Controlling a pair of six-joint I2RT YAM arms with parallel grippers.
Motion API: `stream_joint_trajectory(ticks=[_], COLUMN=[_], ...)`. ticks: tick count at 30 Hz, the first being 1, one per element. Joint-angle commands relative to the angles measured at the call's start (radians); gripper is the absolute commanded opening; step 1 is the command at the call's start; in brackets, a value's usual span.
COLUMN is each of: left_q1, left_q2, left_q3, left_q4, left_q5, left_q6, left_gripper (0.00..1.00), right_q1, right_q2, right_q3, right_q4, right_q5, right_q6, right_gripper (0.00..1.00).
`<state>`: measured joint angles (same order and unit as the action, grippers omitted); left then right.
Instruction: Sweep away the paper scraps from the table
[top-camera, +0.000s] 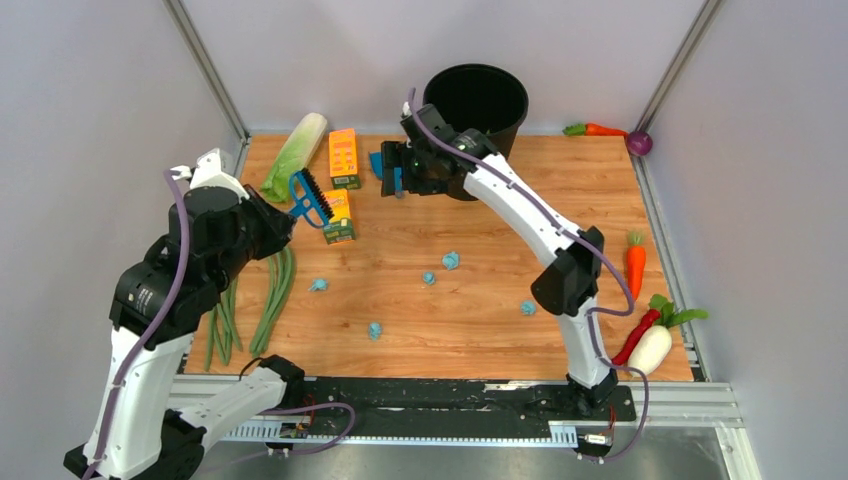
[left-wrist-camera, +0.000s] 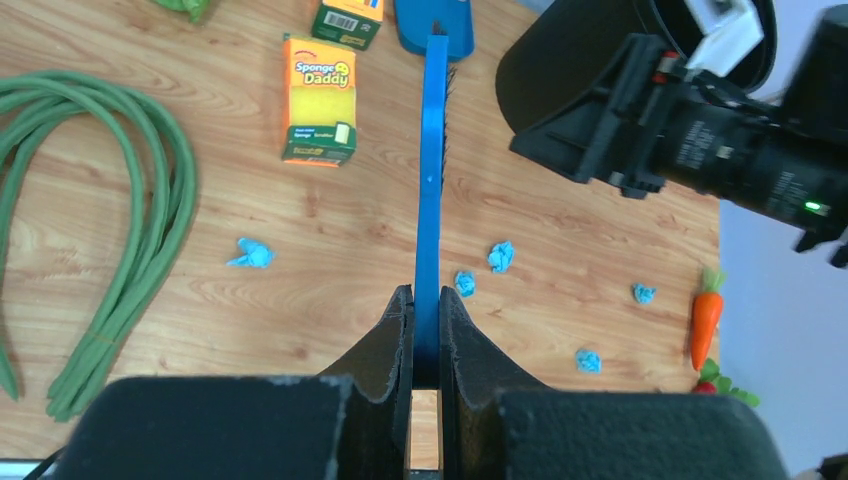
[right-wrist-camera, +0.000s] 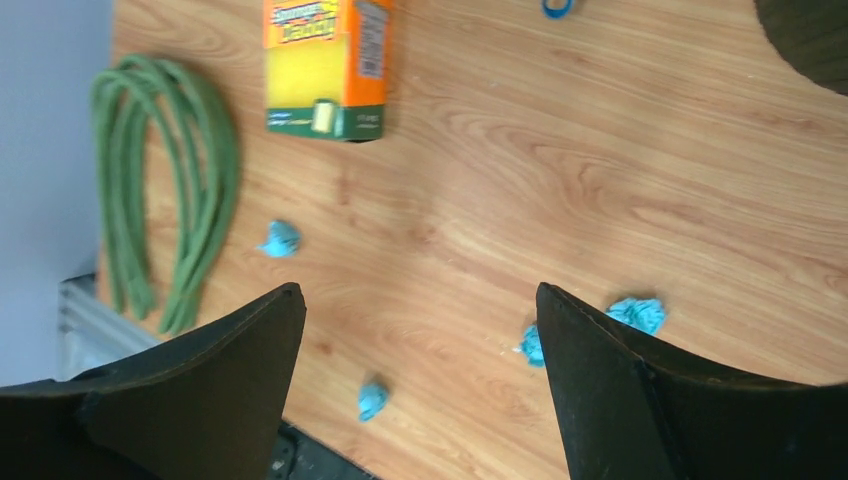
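Several light-blue paper scraps (top-camera: 450, 260) lie scattered over the middle of the wooden table (top-camera: 600, 200); one (top-camera: 375, 329) sits near the front edge. My left gripper (top-camera: 296, 213) (left-wrist-camera: 427, 300) is shut on the handle of a blue hand brush (left-wrist-camera: 432, 180). The brush hangs above the back left of the table, its black bristles (top-camera: 316, 192) beside the sponge boxes. My right gripper (top-camera: 388, 178) (right-wrist-camera: 418, 290) hovers open near the blue dustpan (top-camera: 377, 163), with nothing between its fingers. Below it I see scraps (right-wrist-camera: 372, 398) and bare wood.
A black bucket (top-camera: 478, 100) stands at the back middle. Two orange sponge boxes (top-camera: 342, 158) and a lettuce (top-camera: 295, 155) lie at the back left. Green beans (top-camera: 275, 295) run along the left side. Carrots (top-camera: 636, 263), a radish (top-camera: 650, 348) and a chilli lie at the right edge.
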<state>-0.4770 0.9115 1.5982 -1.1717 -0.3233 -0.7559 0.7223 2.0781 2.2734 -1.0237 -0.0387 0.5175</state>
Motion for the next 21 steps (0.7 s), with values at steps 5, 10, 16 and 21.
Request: stream_joint_trajectory(ticks=[5,10,16,21], left_q1=[0.002,0.003,0.003,0.003], left_q2=[-0.02,-0.02,0.0,0.036], left_q3=[-0.02,-0.032,-0.032,-0.03], left_q4=[-0.011,-0.02,0.007,0.041], left_q5=[-0.007,0.004,0.029,0.055], left_q6=[0.003,-0.005,-0.005,-0.022], left_gripper=[0.0,0.0,0.0,0.0], right_q1=[0.017,0.019,0.02,0.017], right_q2=[0.187,0.261,0.358,0.465], right_q3=[0.198,0.215,0.227,0.293], right_q4=[-0.07,0.034,0.178,0.255], right_q5=[0.209,0.253,0.306,0.335], right_q6=[-0.074,-0.093,-0.143,-0.117], right_gripper=[0.86,0.83,0.83,0.83])
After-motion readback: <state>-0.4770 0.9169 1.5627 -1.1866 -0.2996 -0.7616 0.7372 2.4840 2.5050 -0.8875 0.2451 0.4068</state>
